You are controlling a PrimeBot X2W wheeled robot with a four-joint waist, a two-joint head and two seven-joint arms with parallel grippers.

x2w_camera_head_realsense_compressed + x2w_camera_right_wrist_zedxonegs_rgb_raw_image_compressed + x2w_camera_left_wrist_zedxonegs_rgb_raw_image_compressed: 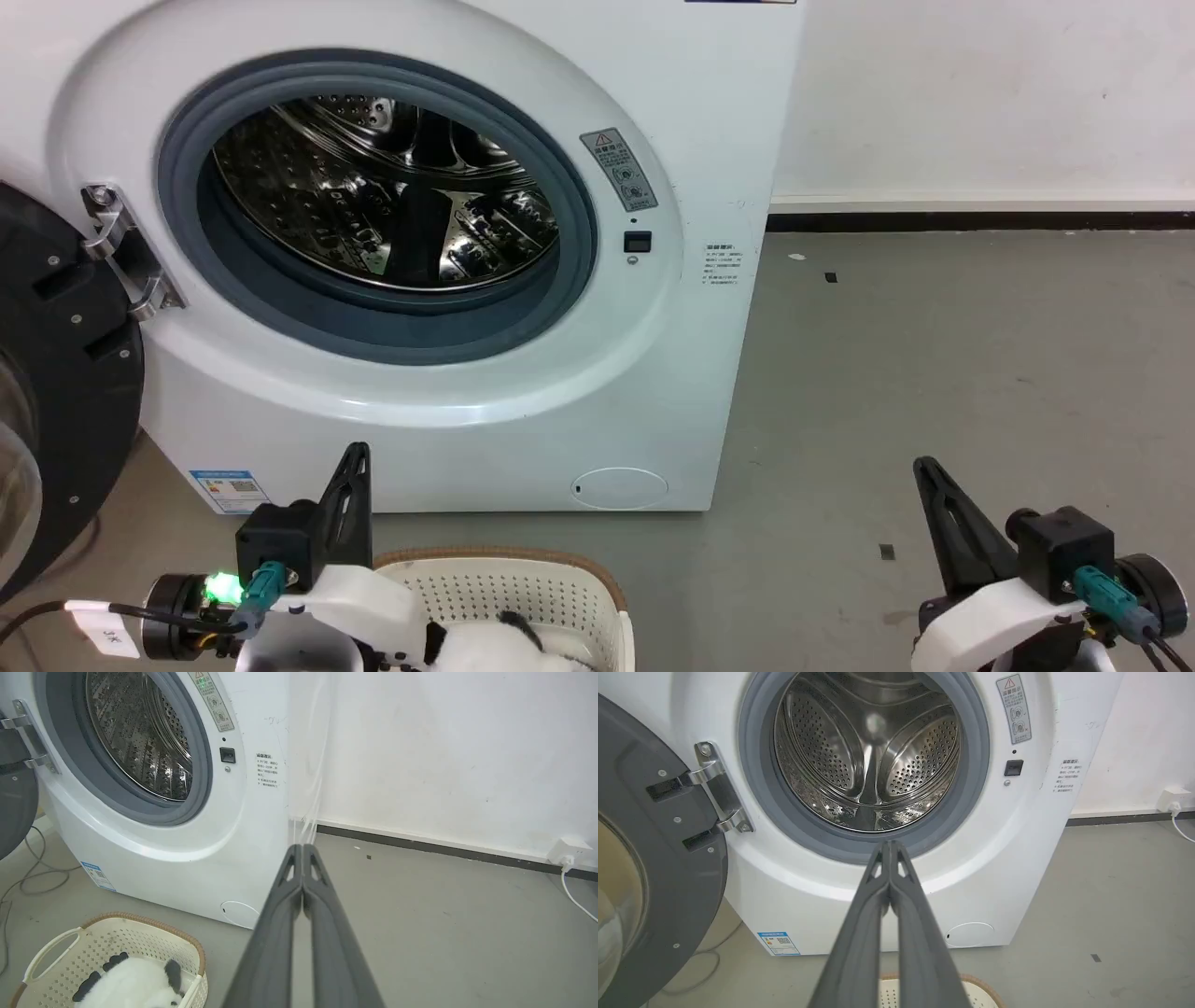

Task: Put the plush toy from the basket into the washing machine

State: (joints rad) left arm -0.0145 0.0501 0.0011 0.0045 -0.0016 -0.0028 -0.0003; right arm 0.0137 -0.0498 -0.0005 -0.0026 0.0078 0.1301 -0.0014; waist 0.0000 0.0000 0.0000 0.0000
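Found plush toy (128,984) lying in basket (131,940), 6 o'clock of washing machine (448,411) | saw door (65,373) wide open at 9 o'clock, presumably for loading | noted left gripper (889,845) and right gripper (302,848) pressed closed, empty.

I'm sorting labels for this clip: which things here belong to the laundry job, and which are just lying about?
Belong to the job:
plush toy
basket holding it
washing machine, its door swung open

Just lying about:
wall socket with a white cord
small dark scrap on the floor
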